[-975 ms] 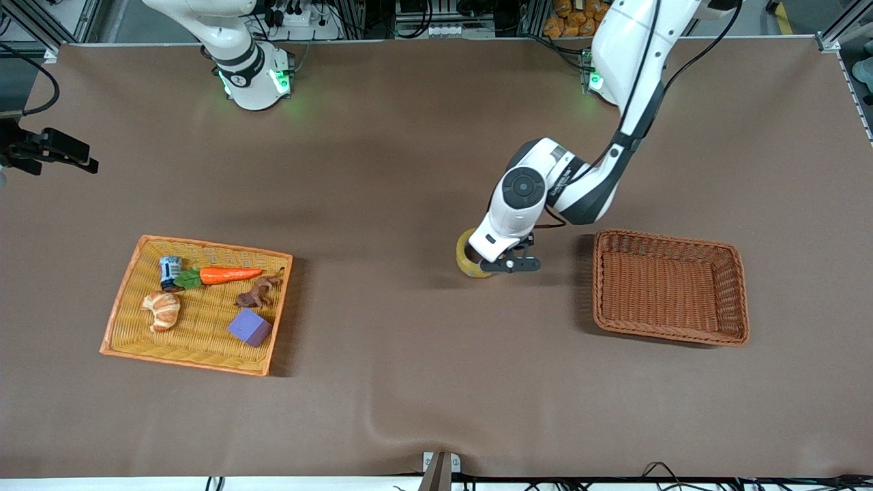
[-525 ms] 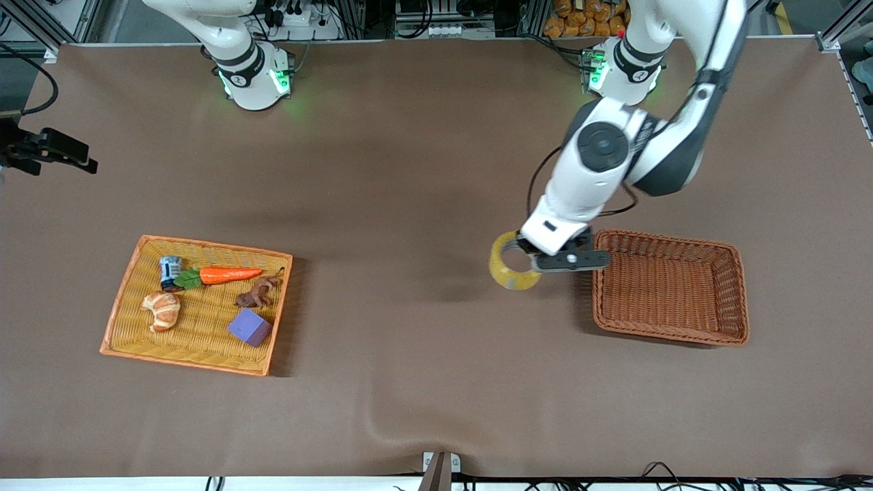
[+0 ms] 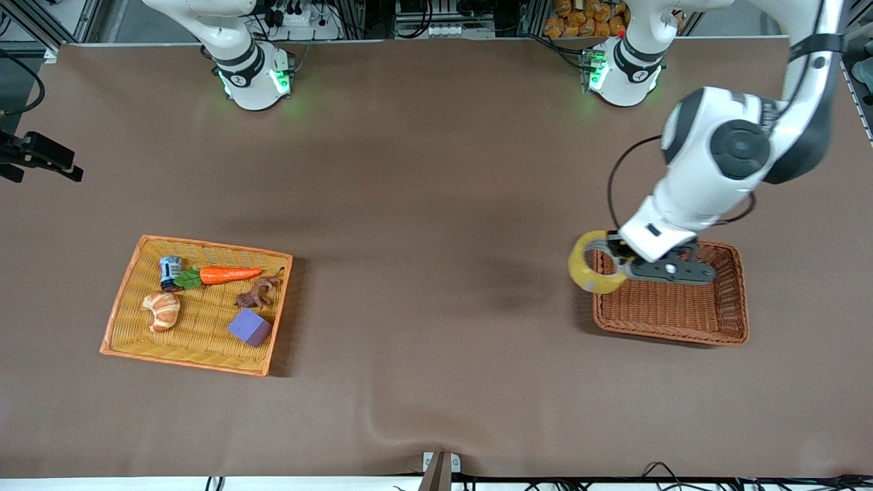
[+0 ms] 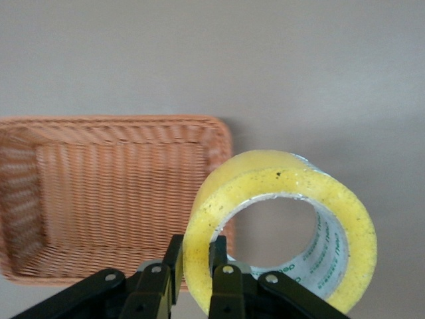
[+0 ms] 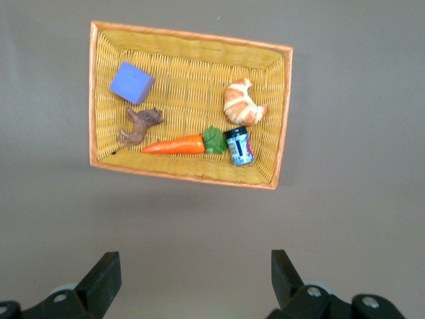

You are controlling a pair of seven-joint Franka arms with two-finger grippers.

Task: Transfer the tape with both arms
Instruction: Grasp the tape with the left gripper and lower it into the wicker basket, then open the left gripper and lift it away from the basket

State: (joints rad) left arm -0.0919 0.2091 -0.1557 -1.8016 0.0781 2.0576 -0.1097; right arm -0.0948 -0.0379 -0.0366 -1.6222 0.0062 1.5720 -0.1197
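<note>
The tape (image 3: 581, 270) is a yellowish ring with a grey-white core. My left gripper (image 3: 612, 263) is shut on its wall and holds it roughly flat in the air, over the rim of the brown wicker basket (image 3: 668, 337) on the side toward the right arm's end. In the left wrist view the fingers pinch the tape (image 4: 279, 179) wall at my left gripper (image 4: 196, 256), with the basket (image 4: 119, 193) below. My right gripper (image 5: 196, 272) is open and empty, high over the table beside the yellow tray; it shows at the front view's edge (image 3: 41, 160).
A yellow wicker tray (image 3: 198, 365) toward the right arm's end holds a toy croissant (image 3: 162, 310), a carrot (image 3: 228, 274), a purple cube (image 3: 249, 327), a brown toy animal (image 3: 258, 293) and a small can (image 3: 169, 271). The brown basket holds nothing.
My left arm has carried the tape up from the middle of the table toward the left arm's end, to the brown basket's rim. My right gripper has shifted slightly.
</note>
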